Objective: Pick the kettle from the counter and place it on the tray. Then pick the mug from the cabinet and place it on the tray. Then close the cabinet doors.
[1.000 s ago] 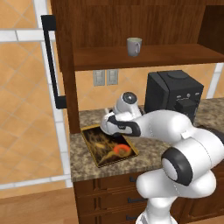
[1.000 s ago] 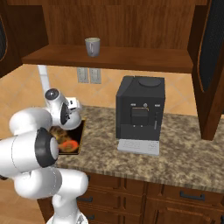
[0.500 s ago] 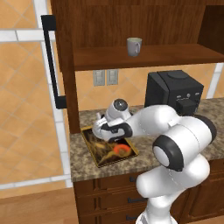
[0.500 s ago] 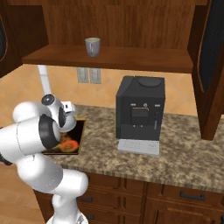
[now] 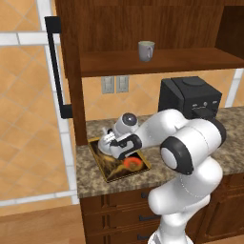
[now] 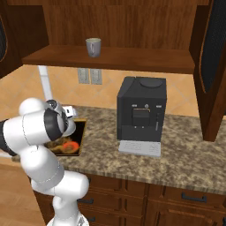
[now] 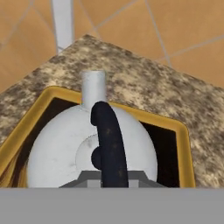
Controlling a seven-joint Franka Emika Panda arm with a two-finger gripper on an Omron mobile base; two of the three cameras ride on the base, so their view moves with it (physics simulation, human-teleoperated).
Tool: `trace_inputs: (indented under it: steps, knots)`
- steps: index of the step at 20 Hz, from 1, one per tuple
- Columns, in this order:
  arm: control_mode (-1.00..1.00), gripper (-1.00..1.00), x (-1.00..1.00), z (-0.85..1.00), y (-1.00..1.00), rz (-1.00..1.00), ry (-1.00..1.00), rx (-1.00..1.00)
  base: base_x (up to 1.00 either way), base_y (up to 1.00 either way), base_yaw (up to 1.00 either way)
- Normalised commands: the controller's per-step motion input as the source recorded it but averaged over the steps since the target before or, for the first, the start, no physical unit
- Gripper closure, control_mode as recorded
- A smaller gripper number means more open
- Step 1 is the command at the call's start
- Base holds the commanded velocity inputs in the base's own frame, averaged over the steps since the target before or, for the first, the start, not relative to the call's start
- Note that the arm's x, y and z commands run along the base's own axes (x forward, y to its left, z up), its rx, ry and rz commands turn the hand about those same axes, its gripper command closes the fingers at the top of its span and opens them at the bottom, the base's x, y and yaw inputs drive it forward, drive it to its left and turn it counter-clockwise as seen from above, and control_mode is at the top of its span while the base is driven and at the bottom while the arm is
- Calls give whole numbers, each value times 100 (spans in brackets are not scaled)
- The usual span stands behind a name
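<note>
Kettle (image 7: 65, 148), the small silvery-white dome with a thin black arched handle, sits inside the shallow gold-rimmed tray (image 7: 183, 144), spout toward 12 o'clock in the hand view. The two-finger gripper (image 5: 119, 143) is low over the kettle; whether its fingers are apart or clamped on the handle I cannot tell. The tray lies on the speckled brown-grey granite counter (image 5: 100, 178). At 1 o'clock from the tray, the small grey-beige mug (image 5: 146, 50) stands on the shelf of the dark wooden cabinet (image 5: 181, 57). At 3 o'clock stands a black coffee machine (image 5: 189, 97).
</note>
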Motion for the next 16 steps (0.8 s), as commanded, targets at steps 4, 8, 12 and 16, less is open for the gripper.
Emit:
trace_inputs:
  steps: [4, 8, 12, 16]
  knots:
    - [-100, 100, 8, -16, 0, 0, 0, -3, 0, 0, 0]
    - [-100, 100, 2, -17, 0, 0, 0, -3, 0, 0, 0]
    - [-100, -100, -3, -2, 0, 0, 0, -3, 0, 0, 0]
    - [-100, -100, -6, 5, 0, 0, -5, -1, 0, 0, 0]
